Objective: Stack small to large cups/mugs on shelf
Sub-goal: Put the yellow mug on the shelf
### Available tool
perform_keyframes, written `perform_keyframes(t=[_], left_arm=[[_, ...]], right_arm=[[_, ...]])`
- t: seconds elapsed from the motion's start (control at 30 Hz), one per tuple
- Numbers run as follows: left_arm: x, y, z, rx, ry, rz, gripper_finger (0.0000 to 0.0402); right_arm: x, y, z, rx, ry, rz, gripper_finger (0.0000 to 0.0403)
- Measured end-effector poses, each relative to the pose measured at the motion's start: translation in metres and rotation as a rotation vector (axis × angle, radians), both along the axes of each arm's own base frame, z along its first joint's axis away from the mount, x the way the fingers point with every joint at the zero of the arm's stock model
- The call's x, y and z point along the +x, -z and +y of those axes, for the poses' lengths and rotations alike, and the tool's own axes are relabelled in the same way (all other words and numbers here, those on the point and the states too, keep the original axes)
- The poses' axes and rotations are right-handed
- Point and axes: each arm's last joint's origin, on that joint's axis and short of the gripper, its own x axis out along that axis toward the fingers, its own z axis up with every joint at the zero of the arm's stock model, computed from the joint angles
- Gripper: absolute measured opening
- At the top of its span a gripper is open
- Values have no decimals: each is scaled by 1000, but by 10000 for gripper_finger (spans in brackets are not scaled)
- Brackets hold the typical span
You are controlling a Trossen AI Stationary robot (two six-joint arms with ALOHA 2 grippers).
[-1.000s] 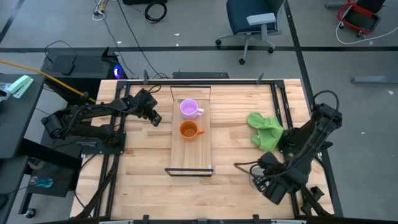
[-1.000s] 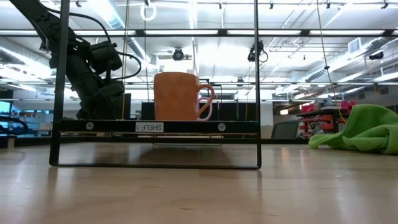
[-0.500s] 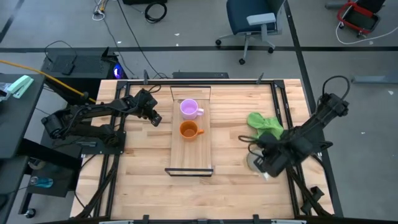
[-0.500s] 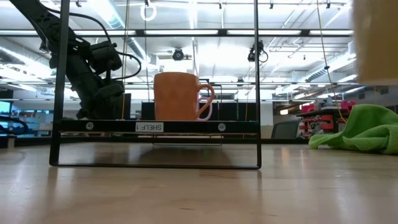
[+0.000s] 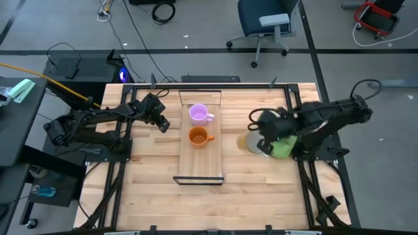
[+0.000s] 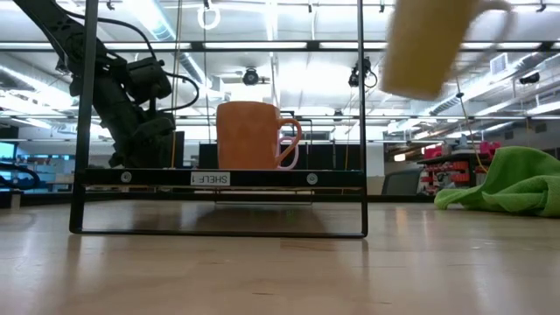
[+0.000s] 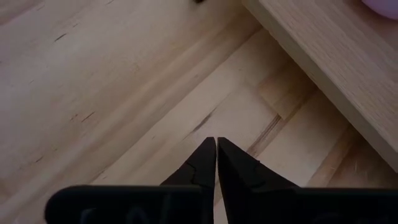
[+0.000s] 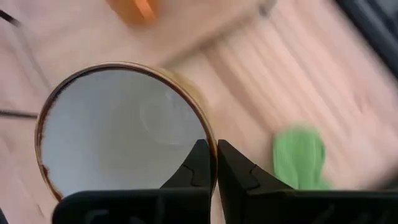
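The shelf (image 5: 200, 163) is a narrow light-wood board with black end frames in the middle of the table. The purple mug (image 5: 199, 114) and the orange mug (image 5: 198, 136) stand upright on it; the low view shows the orange mug (image 6: 254, 134) in front. My right gripper (image 5: 261, 141) is shut on the tan mug (image 5: 252, 142) in the air to the right of the shelf. My left gripper (image 5: 162, 125) is shut and hovers over the tabletop left of the shelf, touching nothing; the left wrist view shows its fingers (image 7: 216, 152) closed. My right gripper (image 8: 212, 163) has the tan mug by its rim (image 8: 207, 138), pinching the wall with one finger inside the pale hollow and one outside. The mug is lifted clear of the table and shows tilted high in the low view (image 6: 429, 48).
A green cloth (image 6: 512, 188) lies crumpled on the table right of the shelf, partly under my right arm (image 5: 326, 117). Black rails run along the table's left and right sides. Bare butcher-block tabletop (image 5: 248, 189) lies near and right of the shelf.
My right gripper has carried the tan mug from the table's near right corner toward the far edge and left, toward the shelf, over the green cloth. The mug has come into the low view high up and moved leftward there, tilting. My left arm has kept still.
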Motion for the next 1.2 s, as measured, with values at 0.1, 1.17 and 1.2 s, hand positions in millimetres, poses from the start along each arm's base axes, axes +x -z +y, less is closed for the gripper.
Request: perform_keyframes(t=[0.1,1.17,1.2], left_arm=[[0,0,0,0,0,0,21],[2,-2,2,41,34,-15,21],[2,-2,2,41,34,-15,22]], right_arm=[[13,-13,-11,-42,-74,-84,10],[155,-21,-22,-24,-753,0,10],[157,-18,-23,-23,-762,9,10]])
